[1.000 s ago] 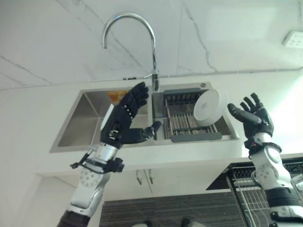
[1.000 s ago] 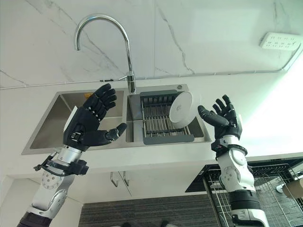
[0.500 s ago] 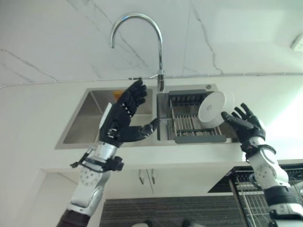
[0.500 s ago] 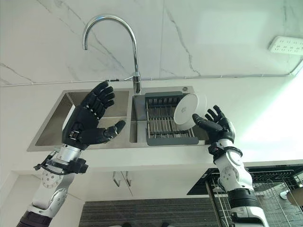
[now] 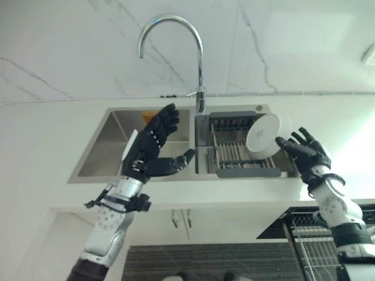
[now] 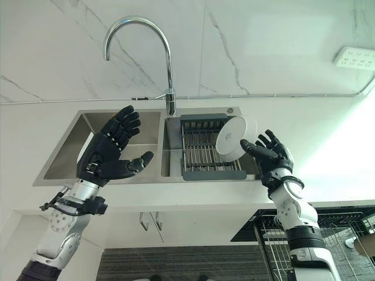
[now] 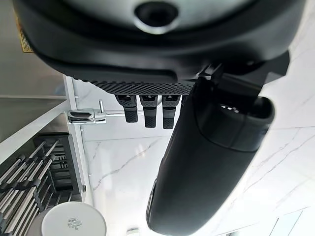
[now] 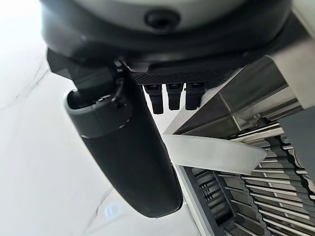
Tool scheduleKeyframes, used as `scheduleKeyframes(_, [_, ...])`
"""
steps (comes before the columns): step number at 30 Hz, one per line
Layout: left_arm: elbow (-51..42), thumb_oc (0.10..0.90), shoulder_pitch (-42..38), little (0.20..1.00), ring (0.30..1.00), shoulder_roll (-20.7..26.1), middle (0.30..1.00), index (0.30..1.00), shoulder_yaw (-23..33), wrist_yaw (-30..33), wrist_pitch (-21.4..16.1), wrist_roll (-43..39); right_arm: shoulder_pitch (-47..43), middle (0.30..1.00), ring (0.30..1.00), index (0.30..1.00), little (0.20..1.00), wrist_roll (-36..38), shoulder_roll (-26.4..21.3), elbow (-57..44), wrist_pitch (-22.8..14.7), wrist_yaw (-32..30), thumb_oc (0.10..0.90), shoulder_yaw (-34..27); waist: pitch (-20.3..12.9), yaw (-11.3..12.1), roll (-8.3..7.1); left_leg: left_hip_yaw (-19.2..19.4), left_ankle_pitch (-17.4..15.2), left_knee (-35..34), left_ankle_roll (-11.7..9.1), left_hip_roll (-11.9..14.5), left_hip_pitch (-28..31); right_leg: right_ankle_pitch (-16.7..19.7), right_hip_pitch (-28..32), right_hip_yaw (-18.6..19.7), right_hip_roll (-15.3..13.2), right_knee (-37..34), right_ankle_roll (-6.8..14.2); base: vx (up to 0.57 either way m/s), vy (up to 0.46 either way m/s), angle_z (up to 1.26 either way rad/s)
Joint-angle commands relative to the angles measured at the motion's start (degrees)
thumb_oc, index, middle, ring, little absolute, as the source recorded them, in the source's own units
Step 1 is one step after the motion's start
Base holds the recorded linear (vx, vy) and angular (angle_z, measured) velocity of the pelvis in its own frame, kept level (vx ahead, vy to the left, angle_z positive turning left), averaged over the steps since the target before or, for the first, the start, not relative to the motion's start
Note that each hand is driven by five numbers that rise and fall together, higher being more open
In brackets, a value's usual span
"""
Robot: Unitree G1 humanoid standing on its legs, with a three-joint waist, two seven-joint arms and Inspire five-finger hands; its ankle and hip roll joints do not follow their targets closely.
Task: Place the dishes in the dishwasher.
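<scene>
A white bowl (image 5: pixel 268 136) stands on edge in the dark dish rack (image 5: pixel 234 155) in the right basin of the steel sink (image 5: pixel 96 158). My right hand (image 5: pixel 306 154) is open with fingers spread, just right of the bowl, and its thumb tip is close to the rim. In the right wrist view the bowl's rim (image 8: pixel 211 152) shows past the thumb (image 8: pixel 128 147), with nothing held. My left hand (image 5: pixel 149 151) is open and raised over the left basin, holding nothing. The bowl (image 7: pixel 74 223) also shows in the left wrist view.
A tall curved faucet (image 5: pixel 176 47) rises behind the divider between the basins. The dishwasher's pulled-out wire rack (image 6: pixel 345 234) is at the lower right, below the counter edge. A wall socket (image 6: pixel 354 57) sits on the marble wall at the upper right.
The camera has shifted. My right hand has come lower and leftward, closing the gap to the bowl. The left hand stays raised and open.
</scene>
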Motion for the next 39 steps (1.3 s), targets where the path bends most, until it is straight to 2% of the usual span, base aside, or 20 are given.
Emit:
scheduleKeyframes(1, [-3.9, 0.8, -5.8, 0.9, 0.9, 2.0, 0.9, 0.9, -0.7, 1.0, -4.3, -2.9, -7.9, 0.9, 0.9, 0.9, 0.9, 2.0, -4.8, 0.1, -2.6, 2.0, 0.8, 0.2, -3.6, 1.2, -1.32, 0.4, -7.1, 2.7, -1.3, 1.4, 1.2, -3.8, 3.0, 1.3, -1.3, -2.0, 4.4, 0.0, 0.008, 0.04])
scheduleKeyframes(17, [-3.9, 0.8, -5.8, 0.9, 0.9, 2.6, 0.9, 0.9, -1.1, 1.0, -3.8, -3.4, -10.9, 0.9, 0.9, 0.9, 0.9, 0.7, -7.3, 5.5, -1.1, 4.3, 0.8, 1.9, -3.4, 2.2, -1.52, -0.2, -6.8, 2.7, -1.5, 1.4, 1.0, -3.8, 3.2, 0.7, -1.7, -2.0, 4.5, 0.0, 0.002, 0.02])
scheduleKeyframes(39, [-4.3, 0.8, -5.7, 0.9, 0.9, 3.1, 0.9, 0.9, -1.3, 0.8, -3.7, -3.5, -15.1, 0.9, 0.9, 0.9, 0.9, -2.2, -9.8, 7.3, 0.6, 5.2, 0.8, 4.6, -3.2, 2.9, -1.81, -0.7, -6.4, 2.7, -1.8, 1.5, 0.9, -3.9, 3.5, 0.2, -2.0, -2.0, 4.5, 0.0, 0.0, 0.0])
